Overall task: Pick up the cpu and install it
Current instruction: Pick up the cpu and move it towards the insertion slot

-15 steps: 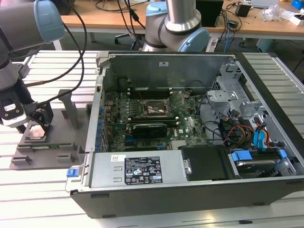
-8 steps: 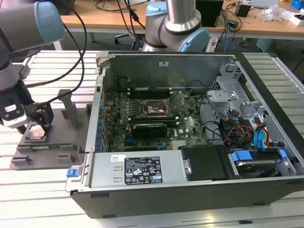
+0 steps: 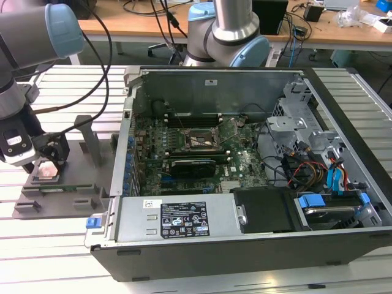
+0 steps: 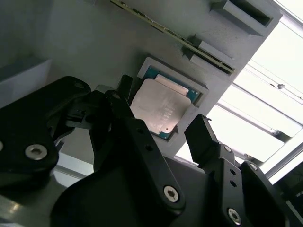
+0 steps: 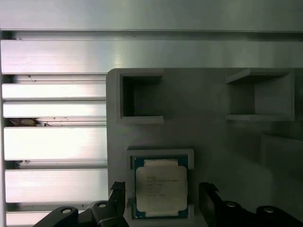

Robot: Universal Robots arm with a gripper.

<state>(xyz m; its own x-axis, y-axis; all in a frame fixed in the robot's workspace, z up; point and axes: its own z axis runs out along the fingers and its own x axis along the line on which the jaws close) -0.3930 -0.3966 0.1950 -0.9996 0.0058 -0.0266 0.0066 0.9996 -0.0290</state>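
The cpu (image 3: 48,170), a small square chip with a silvery top, lies flat in a shallow recess of the grey plastic tray (image 3: 61,197) at the exterior view's left. My gripper (image 3: 46,160) hangs just above it. In both wrist views the cpu (image 4: 158,108) (image 5: 160,187) sits between my two black fingers, which stand on either side of it with small gaps. The gripper (image 4: 163,105) (image 5: 163,190) is open and holds nothing. The motherboard's black socket frame (image 3: 199,142) lies inside the open computer case (image 3: 245,184).
The tray (image 5: 213,142) has upright posts (image 3: 92,138) and box-shaped pockets (image 5: 139,97) near the chip. It rests on a slatted metal table (image 3: 55,245). A second robot arm base (image 3: 229,30) stands behind the case. Cables and drive bays crowd the case on the exterior view's right.
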